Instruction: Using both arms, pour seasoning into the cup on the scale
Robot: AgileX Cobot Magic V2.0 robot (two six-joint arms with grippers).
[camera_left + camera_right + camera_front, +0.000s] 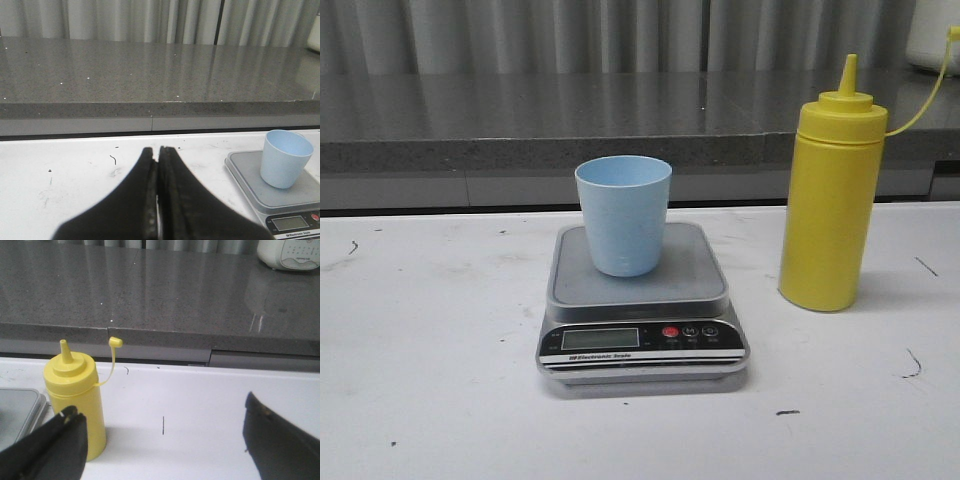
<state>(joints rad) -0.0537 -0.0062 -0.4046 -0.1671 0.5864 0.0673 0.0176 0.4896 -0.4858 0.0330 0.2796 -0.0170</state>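
Observation:
The light blue cup [624,214] stands upright on the silver-grey scale [642,300] at the table's middle. The tall yellow seasoning bottle [831,208] stands on the table to the scale's right, its cap hanging off on a thin cord. Neither gripper shows in the front view. In the left wrist view my left gripper [158,150] is shut and empty, over bare table to the left of the scale [280,197] and cup [284,158]. In the right wrist view my right gripper [162,412] is wide open and empty, the bottle [75,395] just beyond one finger [55,445].
A raised dark grey stone counter [570,120] runs along the back of the white table [430,360]. A white appliance [290,254] sits on the counter at the far right. Grey curtains hang behind.

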